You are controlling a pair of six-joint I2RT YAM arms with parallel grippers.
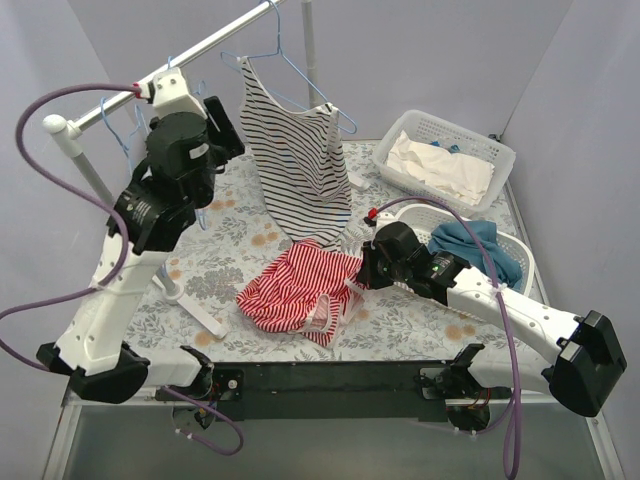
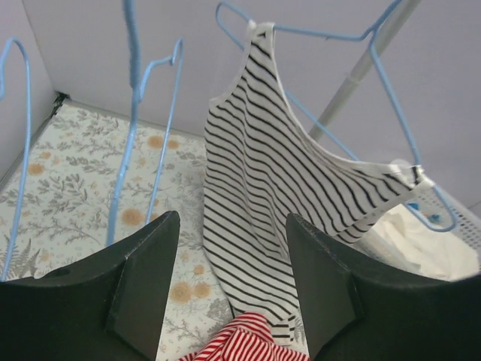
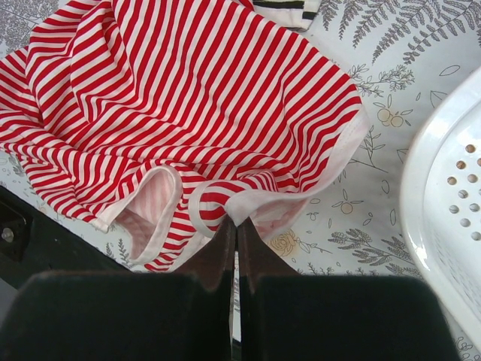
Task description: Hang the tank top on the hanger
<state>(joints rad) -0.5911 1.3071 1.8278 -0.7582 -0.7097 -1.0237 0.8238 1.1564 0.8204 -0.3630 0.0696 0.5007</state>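
Observation:
The red-and-white striped tank top (image 1: 295, 285) lies crumpled on the flowered table, near the front middle. My right gripper (image 1: 362, 272) is low at its right edge. In the right wrist view the gripper (image 3: 234, 222) is shut on the pale trim of the tank top (image 3: 188, 98). My left gripper (image 1: 222, 125) is raised near the rail, open and empty. In the left wrist view it (image 2: 231, 219) points past a corner of the tank top (image 2: 244, 342). Empty light-blue hangers (image 2: 135, 113) hang to its left, also seen in the top view (image 1: 120, 130).
A black-and-white striped tank top (image 1: 295, 160) hangs on a blue hanger (image 1: 295, 65) from the rail (image 1: 190, 50). A white basket (image 1: 500, 160) with white cloth stands at the back right. A second basket (image 1: 525, 262) holds a blue-teal garment (image 1: 475, 245).

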